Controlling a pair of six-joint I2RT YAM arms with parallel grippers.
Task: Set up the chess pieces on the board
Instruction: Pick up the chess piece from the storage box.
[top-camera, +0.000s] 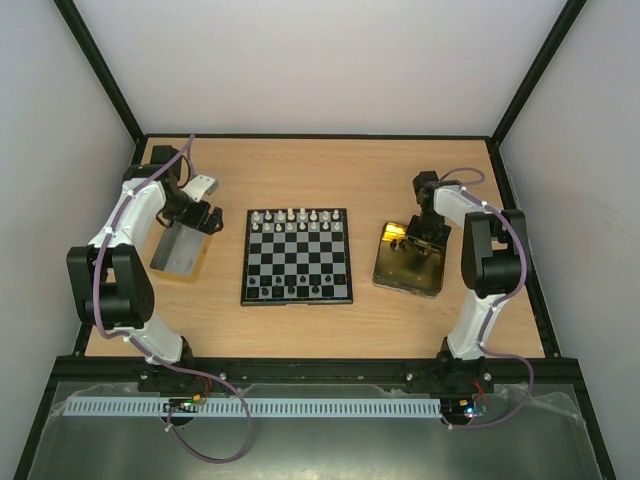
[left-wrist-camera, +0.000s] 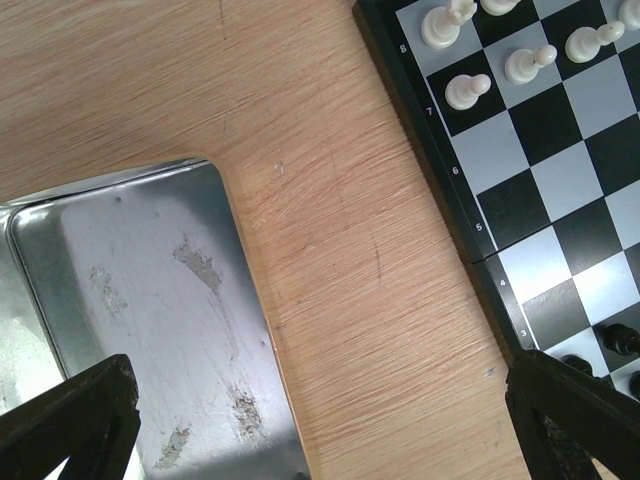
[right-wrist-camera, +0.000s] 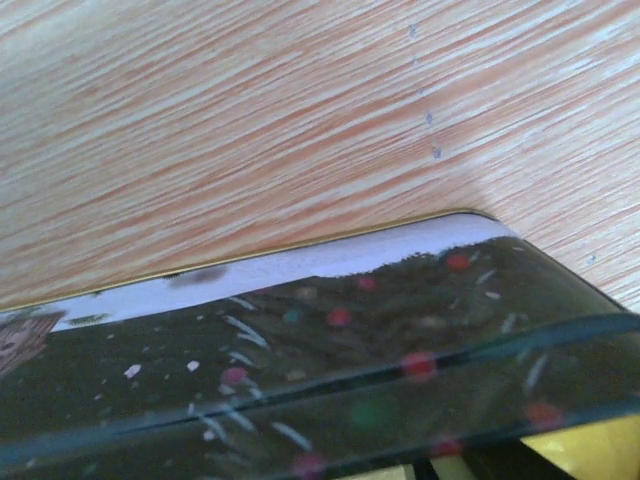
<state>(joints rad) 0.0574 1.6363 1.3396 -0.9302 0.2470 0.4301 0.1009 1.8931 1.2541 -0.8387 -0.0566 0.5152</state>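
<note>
The board (top-camera: 297, 257) lies mid-table, with white chess pieces (top-camera: 292, 220) on its two far rows and black chess pieces (top-camera: 285, 290) along its near edge. My left gripper (top-camera: 205, 218) hovers between the silver tray (top-camera: 178, 250) and the board. In the left wrist view this gripper (left-wrist-camera: 320, 430) is wide open over bare wood, its fingertips (left-wrist-camera: 70, 420) empty. White pawns (left-wrist-camera: 468, 90) stand on the board's corner (left-wrist-camera: 540, 180). My right gripper (top-camera: 424, 243) is low over the gold tray (top-camera: 408, 265). Its wrist view shows the tray's shiny wall (right-wrist-camera: 350, 330) and bare wood, not the fingers.
The silver tray (left-wrist-camera: 150, 330) looks bare and scratched inside. Black frame rails border the wooden table (top-camera: 300, 170), and white walls close it in at the back and sides. A white bracket is fixed to the left gripper.
</note>
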